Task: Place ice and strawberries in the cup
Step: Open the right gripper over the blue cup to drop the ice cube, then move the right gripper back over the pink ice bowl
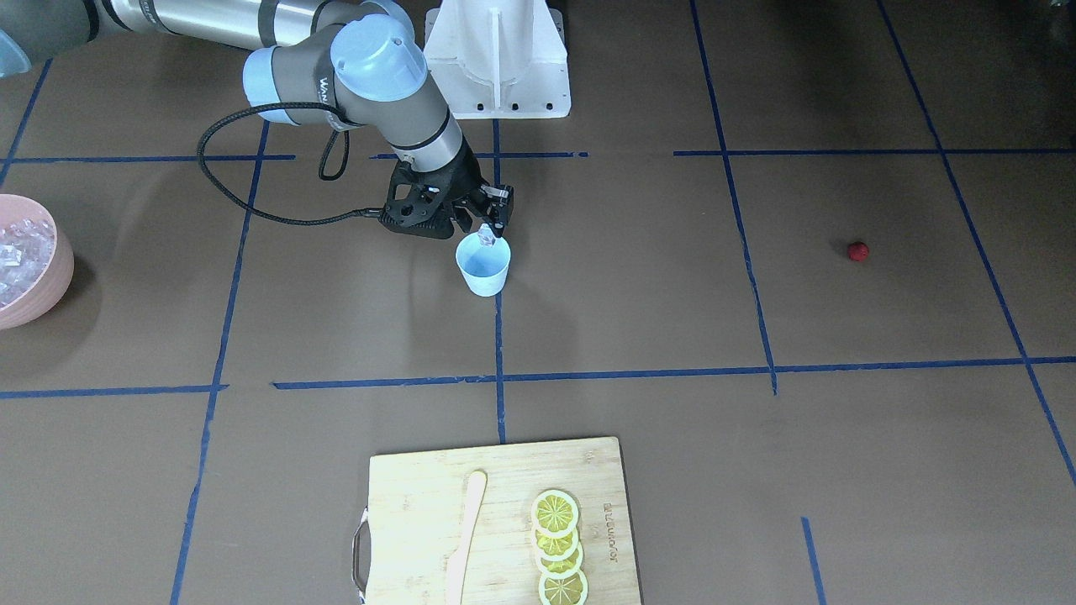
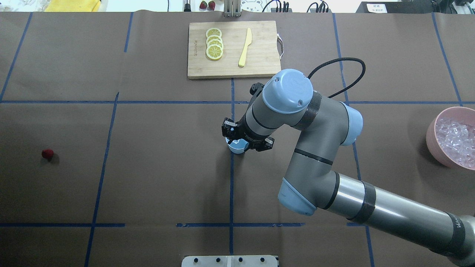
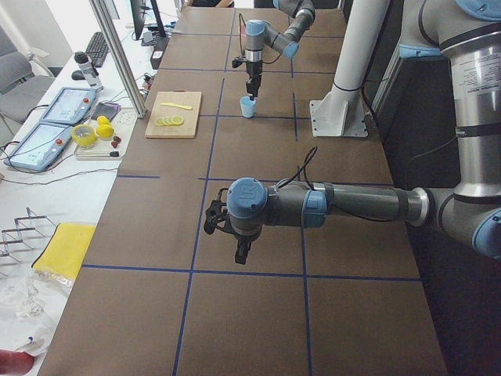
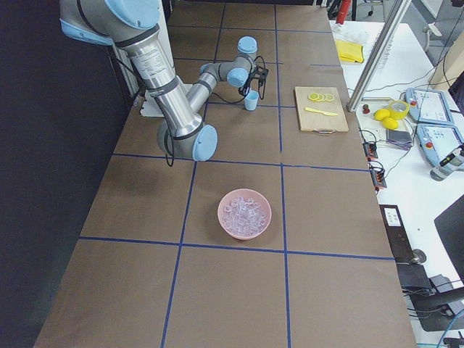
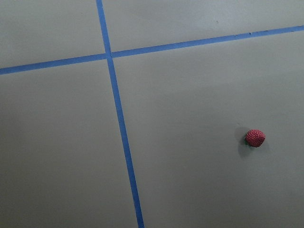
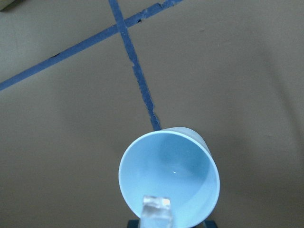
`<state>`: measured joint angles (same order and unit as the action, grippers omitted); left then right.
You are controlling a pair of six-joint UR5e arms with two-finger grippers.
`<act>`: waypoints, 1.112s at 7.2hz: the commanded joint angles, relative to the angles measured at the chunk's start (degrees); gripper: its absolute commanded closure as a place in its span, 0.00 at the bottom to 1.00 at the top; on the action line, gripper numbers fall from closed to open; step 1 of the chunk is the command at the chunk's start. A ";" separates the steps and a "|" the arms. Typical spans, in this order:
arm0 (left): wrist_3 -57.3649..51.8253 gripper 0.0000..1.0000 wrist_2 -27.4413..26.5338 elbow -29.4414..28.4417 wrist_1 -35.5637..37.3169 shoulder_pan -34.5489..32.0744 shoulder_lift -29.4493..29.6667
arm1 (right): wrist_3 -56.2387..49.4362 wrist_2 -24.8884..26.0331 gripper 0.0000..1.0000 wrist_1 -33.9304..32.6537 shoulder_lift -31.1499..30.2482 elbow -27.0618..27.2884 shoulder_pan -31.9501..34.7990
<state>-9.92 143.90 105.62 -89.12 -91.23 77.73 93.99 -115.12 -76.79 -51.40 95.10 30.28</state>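
The pale-blue cup [image 1: 483,267] stands upright at the table's middle and looks empty inside in the right wrist view [image 6: 175,175]. My right gripper [image 1: 489,228] hangs just above its rim, open, letting go of a clear ice cube [image 6: 156,211]; the cube also shows in the front view [image 1: 486,239]. More ice [image 2: 454,137] fills the pink bowl [image 2: 432,137] at the right. The dark-red strawberry [image 2: 47,153] lies alone far to the left, also in the left wrist view [image 5: 255,137]. My left gripper [image 3: 241,252] hovers above the table; I cannot tell whether it is open or shut.
A wooden cutting board [image 2: 259,48] with several lemon slices [image 2: 214,43] and a pale knife [image 2: 245,48] lies at the far middle edge. A white mount base [image 1: 496,59] stands on the robot's side. Blue tape lines cross the brown tabletop.
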 commanded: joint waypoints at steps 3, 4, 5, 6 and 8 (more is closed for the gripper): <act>-0.19 0.00 -0.02 -0.15 0.00 0.00 -0.12 | -0.13 -0.28 0.44 -0.03 0.07 0.00 0.83; -0.19 0.00 0.06 -0.15 0.00 0.00 -0.12 | -0.13 -1.50 0.32 -0.29 -1.32 2.09 2.92; -0.01 0.00 -0.02 -0.15 0.00 0.00 -0.04 | -0.13 -3.25 0.27 -1.25 -6.64 7.24 4.94; 0.16 0.00 -0.02 -0.15 0.00 0.09 -0.12 | -0.48 -3.62 0.26 -2.47 -13.22 13.21 7.14; 0.25 0.00 -0.02 -0.15 0.08 0.09 -0.12 | -2.92 -4.94 0.26 -3.98 -24.83 20.37 13.02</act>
<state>-9.72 143.88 105.47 -89.10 -91.19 77.62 92.84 -119.25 -80.03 -69.21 111.30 39.82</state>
